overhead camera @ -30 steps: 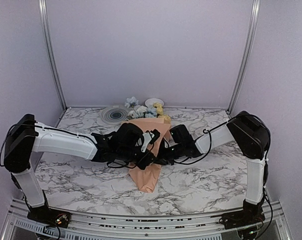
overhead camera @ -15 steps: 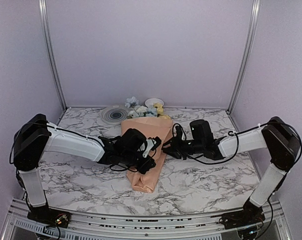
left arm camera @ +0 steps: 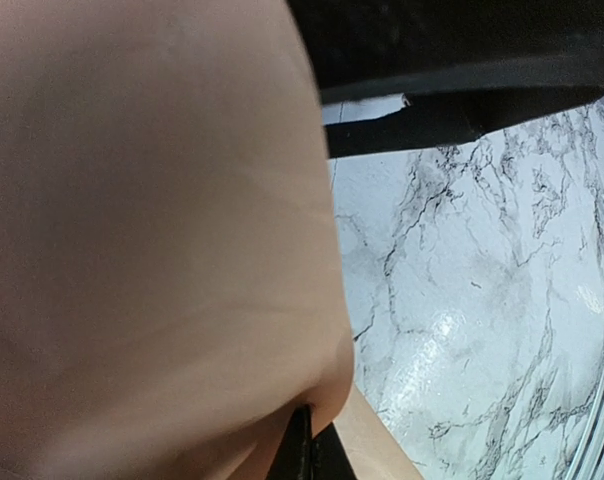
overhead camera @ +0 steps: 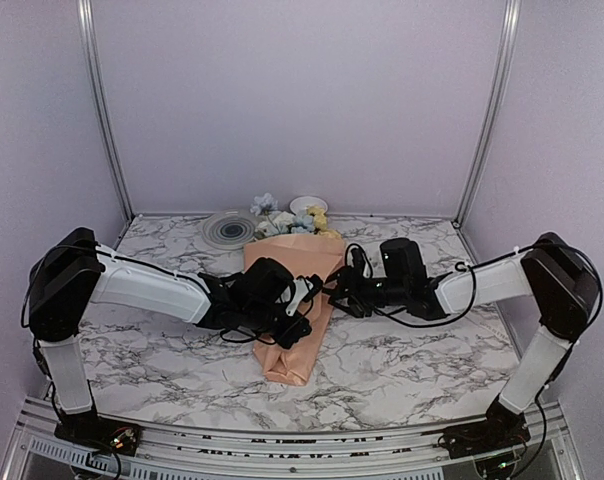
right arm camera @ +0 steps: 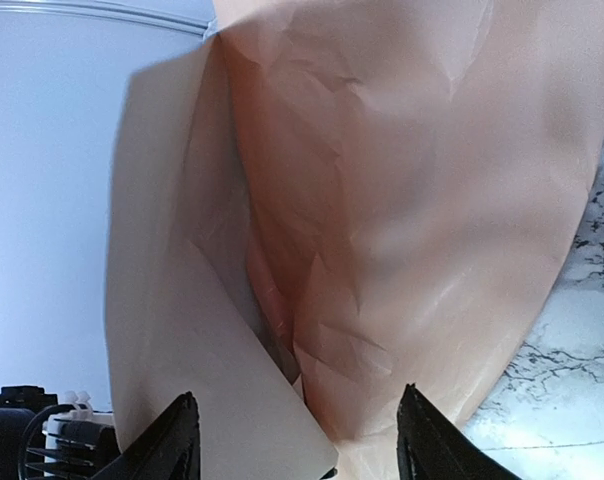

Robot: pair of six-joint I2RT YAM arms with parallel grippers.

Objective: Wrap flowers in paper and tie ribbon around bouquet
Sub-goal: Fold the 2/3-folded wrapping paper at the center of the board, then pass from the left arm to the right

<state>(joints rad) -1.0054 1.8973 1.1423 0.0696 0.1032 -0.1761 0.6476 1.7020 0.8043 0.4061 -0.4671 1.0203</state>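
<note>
The peach paper [overhead camera: 288,355] lies rolled into a cone on the marble table, narrow end toward me. The flowers [overhead camera: 294,222], pale blue, white and yellow, stick out of its wide far end. My left gripper [overhead camera: 298,326] lies across the cone's middle, shut on a fold of the paper [left arm camera: 152,230], with the pinch low in the left wrist view [left arm camera: 309,442]. At the cone's right edge my right gripper [overhead camera: 334,295] is open, its fingertips either side of a loose paper flap [right arm camera: 232,400] without touching it. No ribbon shows in any view.
A grey round disc [overhead camera: 227,228] and a small white bowl [overhead camera: 307,205] sit against the back wall beside the blooms. Metal frame posts stand at both back corners. Black cables hang from both wrists over the cone.
My right gripper has opened off the paper and drawn back to the right as its arm stretched out. My left gripper stayed shut on the paper and shifted slightly.
</note>
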